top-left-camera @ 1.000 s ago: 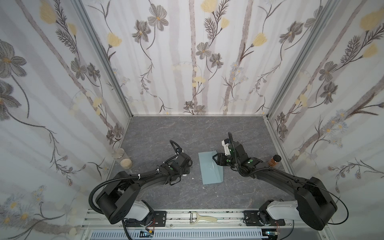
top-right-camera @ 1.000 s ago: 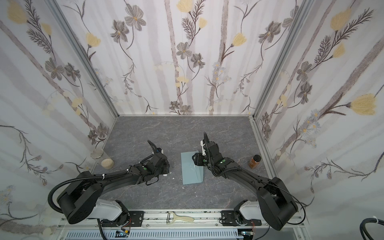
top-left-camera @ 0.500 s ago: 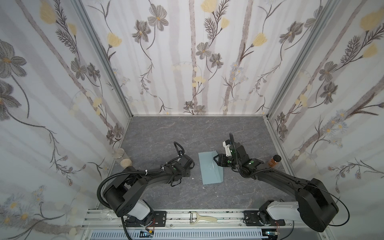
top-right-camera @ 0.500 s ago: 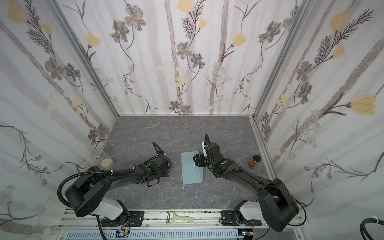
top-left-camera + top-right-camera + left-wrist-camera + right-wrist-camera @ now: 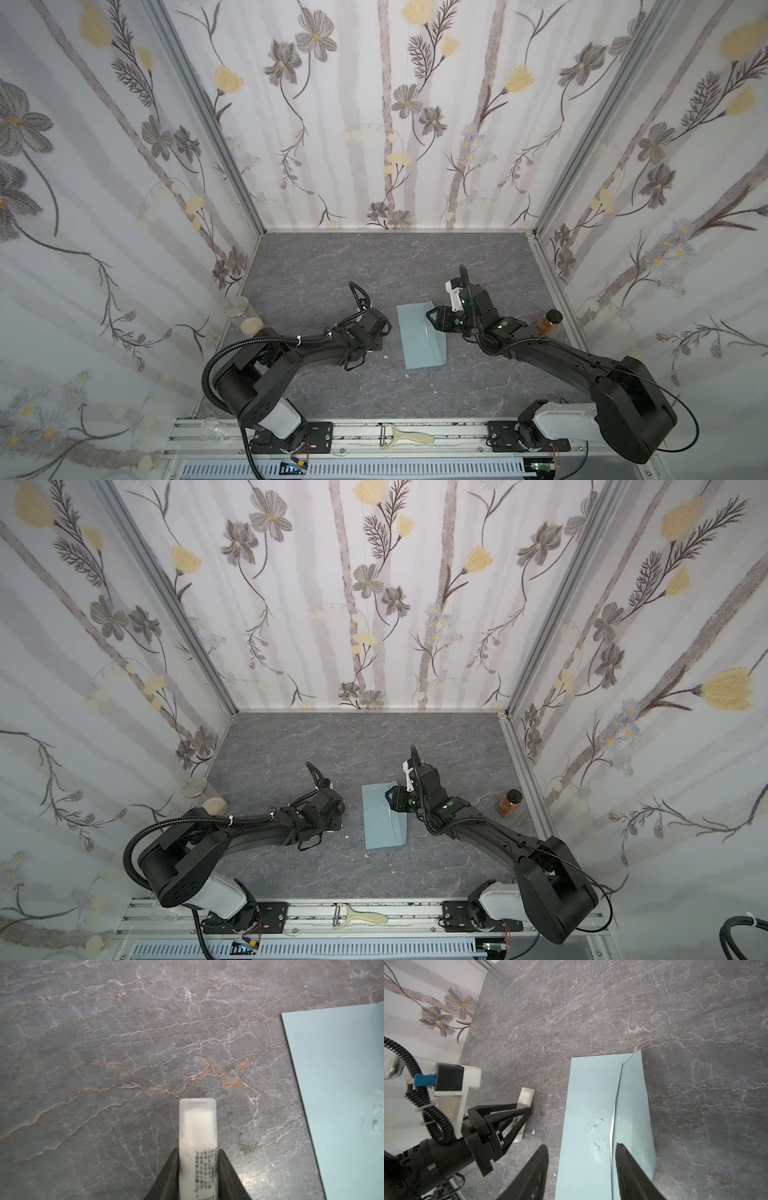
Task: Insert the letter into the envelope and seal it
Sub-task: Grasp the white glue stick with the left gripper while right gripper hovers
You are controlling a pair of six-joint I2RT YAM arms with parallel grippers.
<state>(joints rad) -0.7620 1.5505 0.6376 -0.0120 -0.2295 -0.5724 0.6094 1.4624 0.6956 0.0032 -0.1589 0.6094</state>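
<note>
We see the envelope (image 5: 419, 343) (image 5: 591, 1095) lying flat mid-worktop (image 5: 332, 266), flap folded over. A thin white edge of the letter (image 5: 612, 1126) shows under the flap. The right hand (image 5: 581, 1147) is over the envelope's far right part, fingers wide, holding nothing. Just left, the left hand (image 5: 198, 1153) grips a white glue stick (image 5: 197, 1122) lying on the worktop.

— Round the envelope (image 5: 419, 336), where can you pass?
— Twelve and six o'clock are bare tabletop (image 5: 374, 266). At nine, the left gripper (image 5: 523, 1108) and glue stick (image 5: 197, 1136) block you; at two, the right gripper (image 5: 430, 320); at three, farther off, an amber jar (image 5: 548, 322).
</note>
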